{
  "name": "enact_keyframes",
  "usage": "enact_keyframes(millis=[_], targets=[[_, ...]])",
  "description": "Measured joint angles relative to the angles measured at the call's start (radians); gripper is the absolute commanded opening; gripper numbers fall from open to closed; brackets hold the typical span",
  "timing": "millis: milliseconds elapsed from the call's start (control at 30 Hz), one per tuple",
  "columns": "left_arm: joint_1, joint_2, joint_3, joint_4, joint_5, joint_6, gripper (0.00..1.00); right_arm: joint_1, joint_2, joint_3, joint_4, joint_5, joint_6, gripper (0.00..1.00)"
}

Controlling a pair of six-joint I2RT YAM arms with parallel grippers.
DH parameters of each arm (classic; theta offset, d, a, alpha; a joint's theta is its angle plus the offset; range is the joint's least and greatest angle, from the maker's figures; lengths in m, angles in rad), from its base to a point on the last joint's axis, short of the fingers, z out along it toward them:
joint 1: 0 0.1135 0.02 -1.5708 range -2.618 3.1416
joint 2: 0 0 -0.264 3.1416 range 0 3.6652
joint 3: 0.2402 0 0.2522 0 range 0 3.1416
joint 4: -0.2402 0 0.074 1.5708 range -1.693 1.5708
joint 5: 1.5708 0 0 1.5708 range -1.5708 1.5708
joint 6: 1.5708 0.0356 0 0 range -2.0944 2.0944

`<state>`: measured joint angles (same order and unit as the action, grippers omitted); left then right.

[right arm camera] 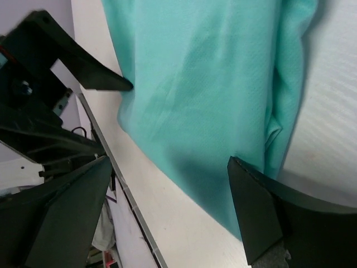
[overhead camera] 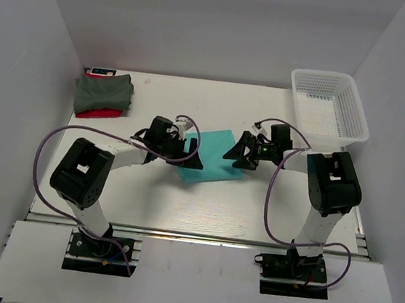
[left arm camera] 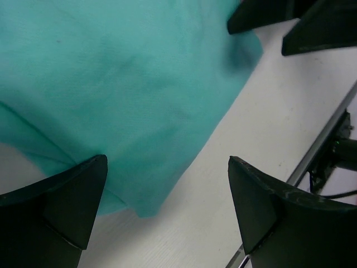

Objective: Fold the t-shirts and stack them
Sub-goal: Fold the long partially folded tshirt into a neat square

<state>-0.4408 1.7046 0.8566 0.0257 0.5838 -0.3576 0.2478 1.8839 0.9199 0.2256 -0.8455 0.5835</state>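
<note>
A teal t-shirt [overhead camera: 211, 155] lies folded flat on the table's middle. It also shows in the left wrist view [left arm camera: 117, 84] and the right wrist view [right arm camera: 212, 95]. My left gripper [overhead camera: 190, 161] is open and empty just above the shirt's left near corner. My right gripper [overhead camera: 232, 157] is open and empty over the shirt's right edge. A dark grey-green t-shirt [overhead camera: 104, 91] lies folded on a red t-shirt [overhead camera: 97, 112] at the far left.
A white mesh basket [overhead camera: 329, 109] stands at the far right corner. The table's near metal edge [overhead camera: 200, 235] runs across in front of both arm bases. White walls close in on three sides.
</note>
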Motion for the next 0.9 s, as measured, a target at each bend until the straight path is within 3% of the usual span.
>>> enact_keyframes(millis=[133, 400, 700, 900], targets=[[0.000, -0.057, 0.051, -0.087, -0.094, 0.016, 0.99, 0.008, -0.106, -0.005, -0.081, 0.040, -0.052, 0.90], [0.000, -0.211, 0.082, -0.163, -0.320, -0.010, 0.99, 0.007, -0.567, -0.094, -0.113, 0.147, -0.123, 0.90], [0.001, -0.059, 0.100, -0.215, -0.393, -0.084, 0.99, 0.007, -0.936, -0.280, -0.270, 0.424, -0.148, 0.90], [0.000, 0.013, 0.090, -0.159, -0.392, -0.116, 0.99, 0.003, -1.079, -0.312, -0.357, 0.538, -0.162, 0.90]])
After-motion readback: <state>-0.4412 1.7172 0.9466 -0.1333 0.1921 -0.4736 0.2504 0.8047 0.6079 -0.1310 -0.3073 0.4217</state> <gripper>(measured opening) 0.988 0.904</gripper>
